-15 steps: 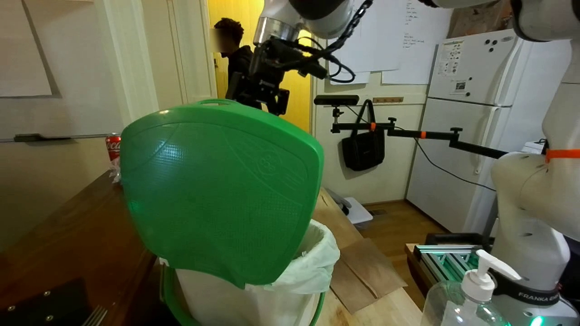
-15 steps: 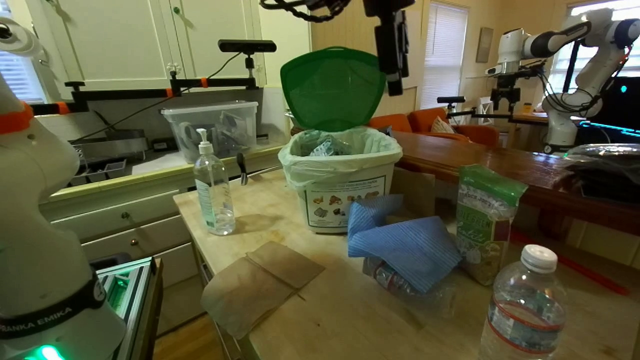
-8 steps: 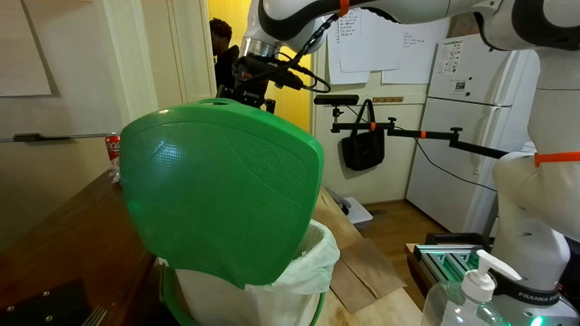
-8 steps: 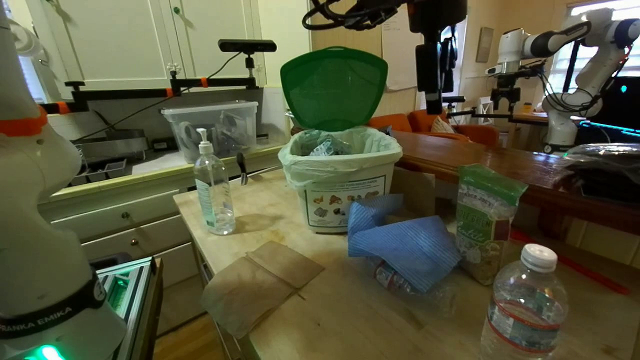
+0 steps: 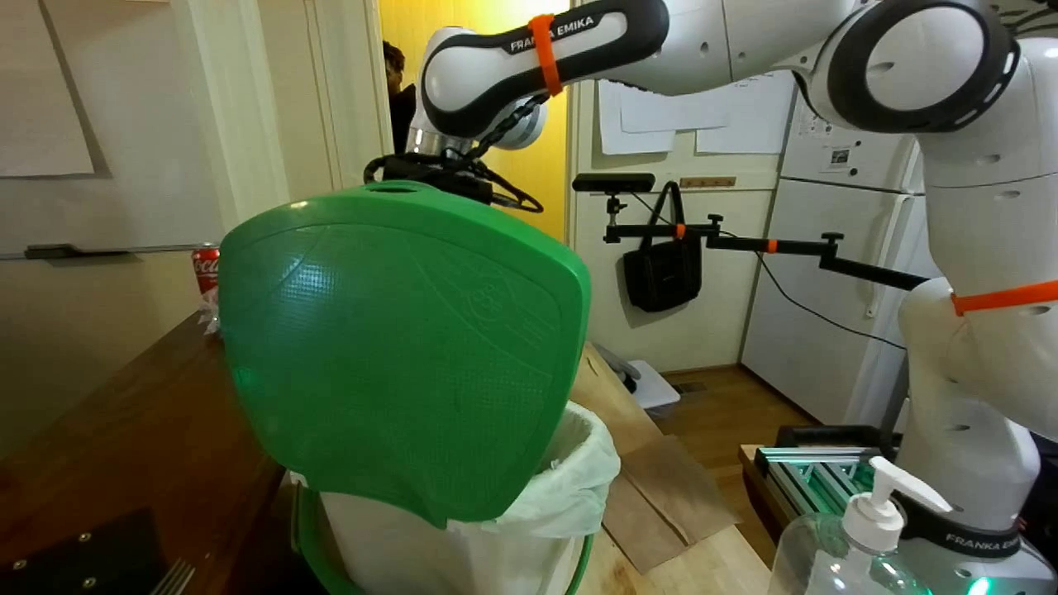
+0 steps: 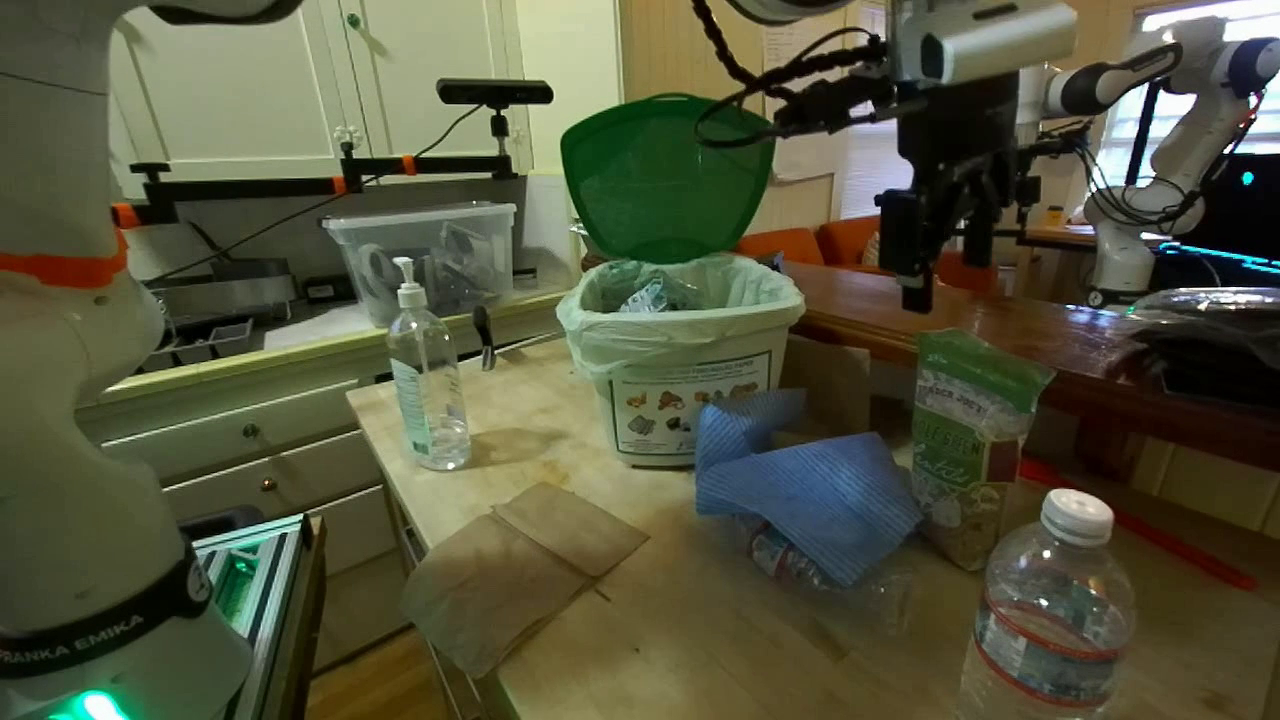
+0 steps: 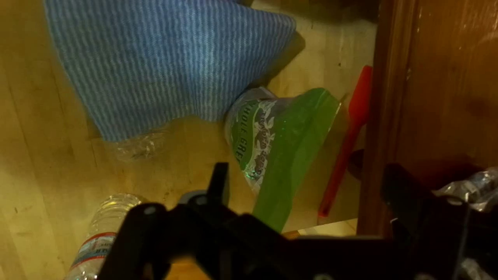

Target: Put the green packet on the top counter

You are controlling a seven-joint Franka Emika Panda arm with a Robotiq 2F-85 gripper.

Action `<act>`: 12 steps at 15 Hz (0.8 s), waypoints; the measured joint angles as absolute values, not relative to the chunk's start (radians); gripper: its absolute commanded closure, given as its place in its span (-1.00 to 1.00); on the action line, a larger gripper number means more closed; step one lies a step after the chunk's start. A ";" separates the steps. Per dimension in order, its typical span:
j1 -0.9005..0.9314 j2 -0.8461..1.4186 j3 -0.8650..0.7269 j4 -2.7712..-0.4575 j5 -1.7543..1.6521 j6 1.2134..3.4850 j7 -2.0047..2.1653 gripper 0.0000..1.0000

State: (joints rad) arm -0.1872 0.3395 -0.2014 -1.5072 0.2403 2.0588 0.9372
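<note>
Green packet below end effector; fingers widespread, empty; lid hides them in an exterior view

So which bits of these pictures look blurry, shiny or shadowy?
In the wrist view, the light is dim and yellowish, and the gripper is a dark, soft-edged blur, while lettering on the packet is partly readable; in an exterior view, the lid carries a bright patch of glare; in an exterior view, the pump bottle has a soft shadow beside it.
</note>
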 measured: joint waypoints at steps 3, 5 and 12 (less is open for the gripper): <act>-0.200 0.423 -0.207 -1.443 0.278 2.077 1.055 -0.31; -0.205 0.467 -0.209 -1.414 0.288 2.105 1.125 0.03; -0.208 0.552 -0.211 -1.361 0.287 2.137 1.253 0.99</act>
